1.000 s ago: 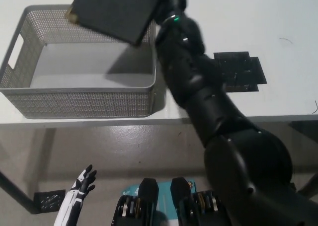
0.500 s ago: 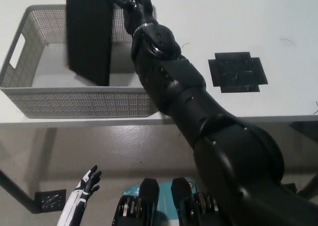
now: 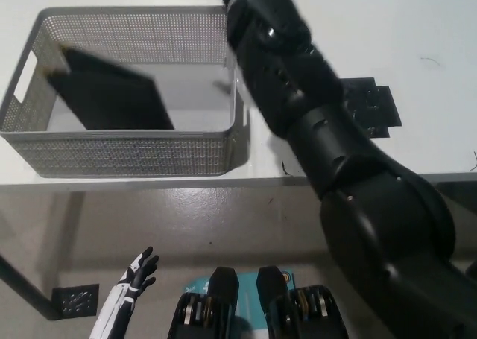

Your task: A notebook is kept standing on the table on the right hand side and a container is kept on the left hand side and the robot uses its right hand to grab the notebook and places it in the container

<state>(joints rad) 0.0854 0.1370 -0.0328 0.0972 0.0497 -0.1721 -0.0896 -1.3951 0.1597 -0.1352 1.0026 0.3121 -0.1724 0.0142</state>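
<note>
Notebook [image 3: 108,97] lies inside the basket [image 3: 127,156], dark cover up, toward the left half and leaning a little against the left wall, with nothing holding it. By the look of it, it is a light, stiff, flat thing with a smooth cover that could slide on the basket floor; the best hold would likely be across one free edge, pinched from both faces. The basket is a grey mesh box near the front edge of the white table [image 3: 417,26], well apart from the black mat [image 3: 369,108] on the right.

From the one head view, the black right arm [image 3: 313,130] rises from the lower right and reaches up past the basket's right rim; its hand runs out of the top edge, so I cannot tell whether that hand is released or clenched. The white left hand [image 3: 138,272] hangs below the table at lower left, fingers spread, holding nothing. The placing step looks done.
</note>
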